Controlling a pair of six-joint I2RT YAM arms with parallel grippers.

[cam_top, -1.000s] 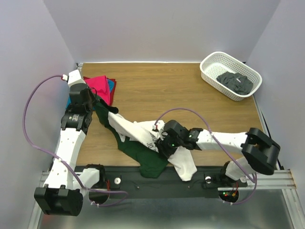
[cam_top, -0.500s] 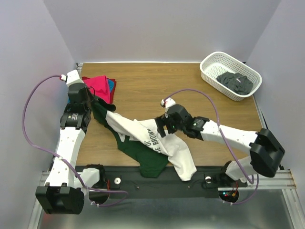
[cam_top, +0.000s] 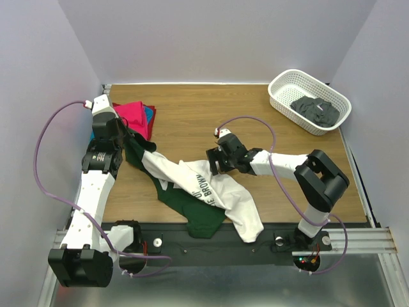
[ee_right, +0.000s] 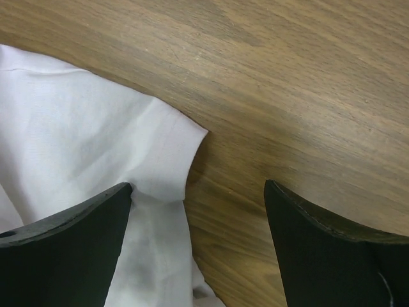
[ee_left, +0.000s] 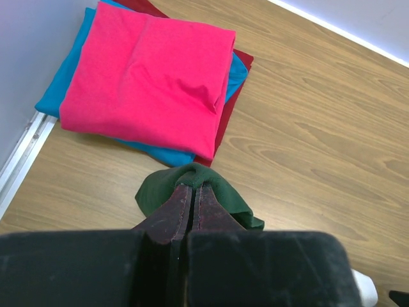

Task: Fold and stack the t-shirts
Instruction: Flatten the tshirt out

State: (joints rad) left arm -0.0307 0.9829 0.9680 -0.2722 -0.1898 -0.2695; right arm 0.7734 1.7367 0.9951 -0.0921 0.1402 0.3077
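Note:
A white t-shirt (cam_top: 214, 190) with dark green sleeves and black print lies crumpled near the table's front edge, its hem drooping over that edge. My left gripper (cam_top: 132, 138) is shut on one green sleeve (ee_left: 165, 190), which bunches around the fingertips (ee_left: 182, 192). Just beyond it sits a folded stack, with a magenta shirt (ee_left: 150, 70) on top of a blue one (ee_left: 59, 96) and a red one (ee_left: 225, 121). My right gripper (cam_top: 215, 161) hovers open over the white shirt's far edge (ee_right: 96, 128), with some of the cloth between its fingers (ee_right: 96, 211).
A white lattice basket (cam_top: 282, 97) holding a dark grey cloth (cam_top: 315, 110) stands at the back right corner. Walls close in the left, back and right sides. Bare wooden tabletop (cam_top: 211, 118) lies between the stack and the basket.
My right gripper opened, let go of the white cloth and drew back toward the table's middle. The shirt settled flatter. The left gripper kept its hold and hardly moved.

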